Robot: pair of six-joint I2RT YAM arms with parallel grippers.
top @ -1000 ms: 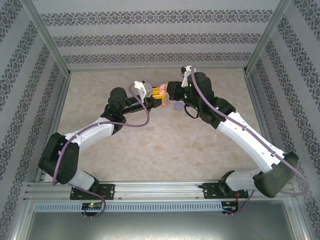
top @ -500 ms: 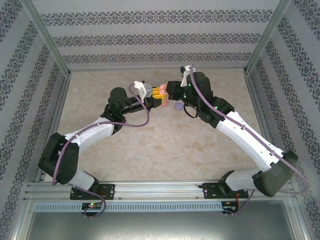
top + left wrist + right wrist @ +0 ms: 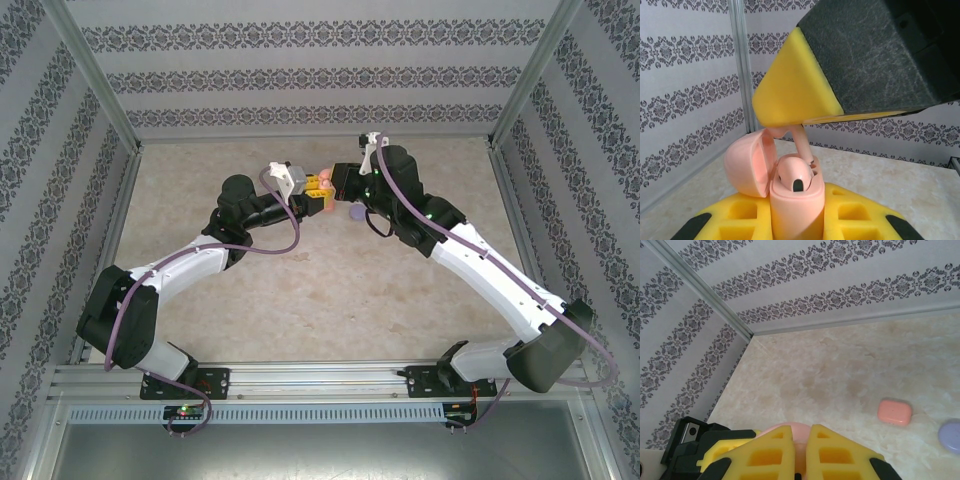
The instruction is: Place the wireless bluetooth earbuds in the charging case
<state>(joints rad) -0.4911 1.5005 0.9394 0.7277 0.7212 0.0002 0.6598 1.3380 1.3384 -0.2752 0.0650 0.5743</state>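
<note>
The beige marbled table [image 3: 840, 370] bears a closed coral case [image 3: 895, 412] near a purple case [image 3: 951, 435].

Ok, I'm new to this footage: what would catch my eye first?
At the far middle of the beige table, the left gripper holds an open pale pink charging case upright. The right gripper pinches a pale pink stemmed earbud at its mouth, beside a second earbud already seated. A closed coral-red case and a purple case lie nearby.
</note>
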